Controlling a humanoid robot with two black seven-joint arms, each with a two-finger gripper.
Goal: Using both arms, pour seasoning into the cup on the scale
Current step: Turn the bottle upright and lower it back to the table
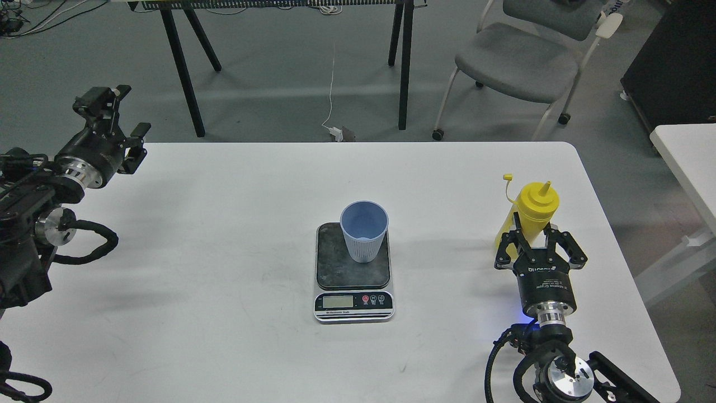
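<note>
Holding the bottle [532,215] – right hand [540,246] has fingers clamped either side of its body. Cup [364,230] sits upright on the scale [353,271] mid-surface, ready for pouring. Left hand [114,126] is apart, empty, well clear at the left edge.

Open worktop [224,235] lies between the left end effector [120,120] and the scale [353,273]; nothing stands in that stretch. The cup [363,231] on the scale's platform is the only upright obstacle at centre. Between the scale and the right end effector [540,238] the surface is bare. The seasoning bottle [534,211] is held by the right end effector, between its fingers, moving with it.
</note>
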